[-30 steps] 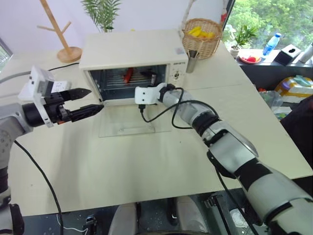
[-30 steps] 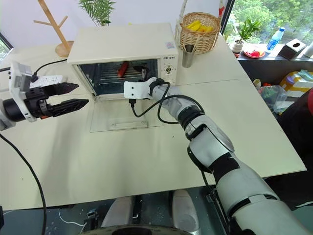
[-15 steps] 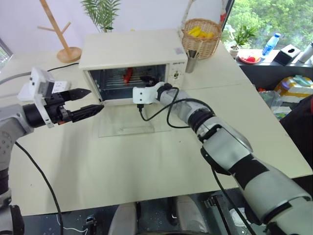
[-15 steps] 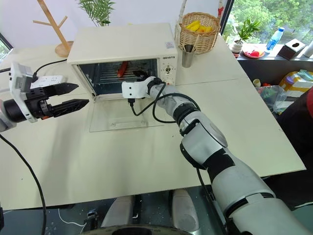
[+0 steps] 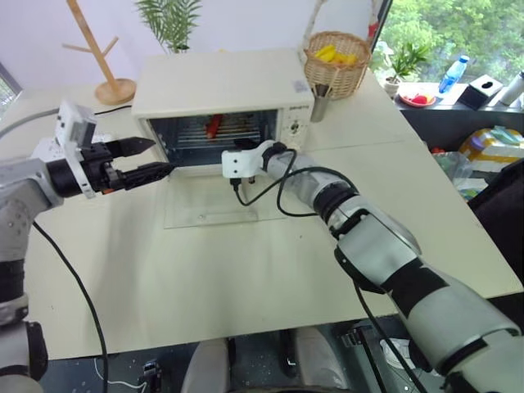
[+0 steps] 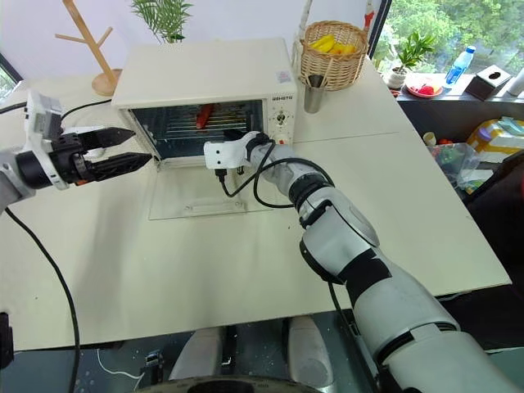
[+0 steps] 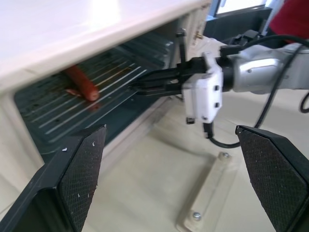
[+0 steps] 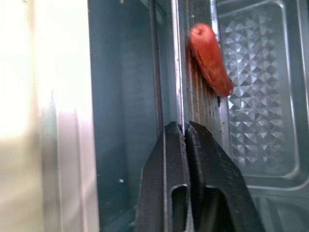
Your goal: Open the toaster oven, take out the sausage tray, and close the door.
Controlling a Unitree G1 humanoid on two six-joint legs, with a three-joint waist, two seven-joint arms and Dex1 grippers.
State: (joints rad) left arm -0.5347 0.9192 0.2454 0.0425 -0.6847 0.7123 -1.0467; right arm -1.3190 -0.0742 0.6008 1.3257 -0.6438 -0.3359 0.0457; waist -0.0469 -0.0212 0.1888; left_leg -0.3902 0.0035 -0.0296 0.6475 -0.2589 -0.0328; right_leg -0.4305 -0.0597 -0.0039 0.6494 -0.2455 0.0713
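The cream-white toaster oven stands at the back of the table. Its glass door lies folded down flat in front of it. Inside, the sausage tray carries a red-orange sausage on its wire rack. My right gripper reaches into the oven mouth and is shut on the tray's thin metal front edge. It also shows in the left wrist view as the right gripper. My left gripper hovers open by the oven's left front corner, holding nothing.
A wicker basket with yellow items and a metal cup stand right of the oven. A wooden mug tree stands at the back left. A black cable hangs from my right wrist over the door.
My right gripper has shut on the tray's edge inside the oven. My left gripper has moved forward, closer to the oven's left front corner.
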